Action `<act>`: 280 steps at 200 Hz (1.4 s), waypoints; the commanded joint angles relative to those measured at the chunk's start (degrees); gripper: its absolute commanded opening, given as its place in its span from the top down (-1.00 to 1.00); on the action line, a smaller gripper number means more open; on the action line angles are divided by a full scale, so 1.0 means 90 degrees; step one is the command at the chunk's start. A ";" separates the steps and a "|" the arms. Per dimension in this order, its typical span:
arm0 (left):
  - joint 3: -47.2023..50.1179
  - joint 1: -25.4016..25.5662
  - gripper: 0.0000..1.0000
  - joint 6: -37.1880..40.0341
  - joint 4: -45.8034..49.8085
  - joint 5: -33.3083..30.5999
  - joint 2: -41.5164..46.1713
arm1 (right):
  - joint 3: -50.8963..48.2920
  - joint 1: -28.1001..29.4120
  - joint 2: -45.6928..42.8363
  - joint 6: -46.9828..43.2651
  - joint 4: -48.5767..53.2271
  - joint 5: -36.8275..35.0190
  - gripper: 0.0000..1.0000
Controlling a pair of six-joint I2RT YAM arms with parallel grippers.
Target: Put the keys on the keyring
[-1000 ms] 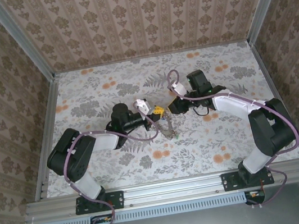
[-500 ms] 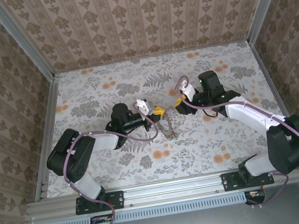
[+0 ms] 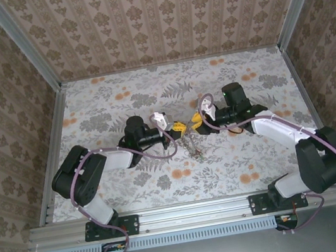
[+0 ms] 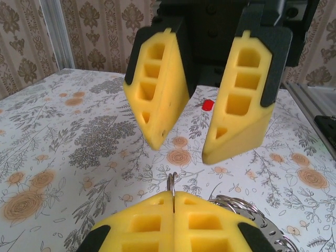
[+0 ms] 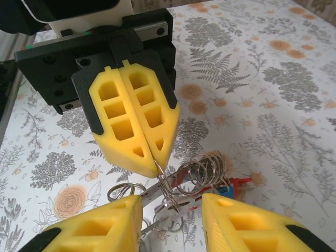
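Progress: partly complete, by judgement. The left gripper (image 4: 173, 198) has its fingers pressed fully together on a thin metal wire, taken to be the keyring (image 4: 172, 185), and holds it above the table (image 4: 63, 157), near the middle of the surface.

A bunch of keys (image 5: 197, 181) hangs from that wire just below the fingertips, together with several small coiled rings. Red and blue heads show at one side of the bunch. In the top view the bunch hangs between the two grippers and reaches down towards the table. Whether it touches the surface cannot be told.

The right gripper (image 4: 185, 148) faces the left one at close range. Its fingers stand moderately apart, with nothing between them.

Remaining work: the number of keys already threaded cannot be counted. A small red object (image 4: 208, 105) lies on the table beyond the right gripper. It is too small to identify, but it may be a key not yet threaded. If so, at least one pick-and-thread cycle is left.
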State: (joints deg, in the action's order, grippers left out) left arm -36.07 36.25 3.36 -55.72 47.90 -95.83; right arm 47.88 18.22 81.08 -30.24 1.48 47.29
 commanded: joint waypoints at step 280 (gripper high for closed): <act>-0.1545 0.0022 0.35 0.1922 0.4616 0.0122 0.1118 | 0.0943 0.0577 -0.0635 -0.0800 0.2491 -0.1786 1.00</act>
State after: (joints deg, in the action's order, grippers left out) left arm -47.48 35.97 15.90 -23.42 47.79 -86.85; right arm 54.30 22.81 78.04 -36.14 20.32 35.14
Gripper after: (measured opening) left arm 0.319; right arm 0.062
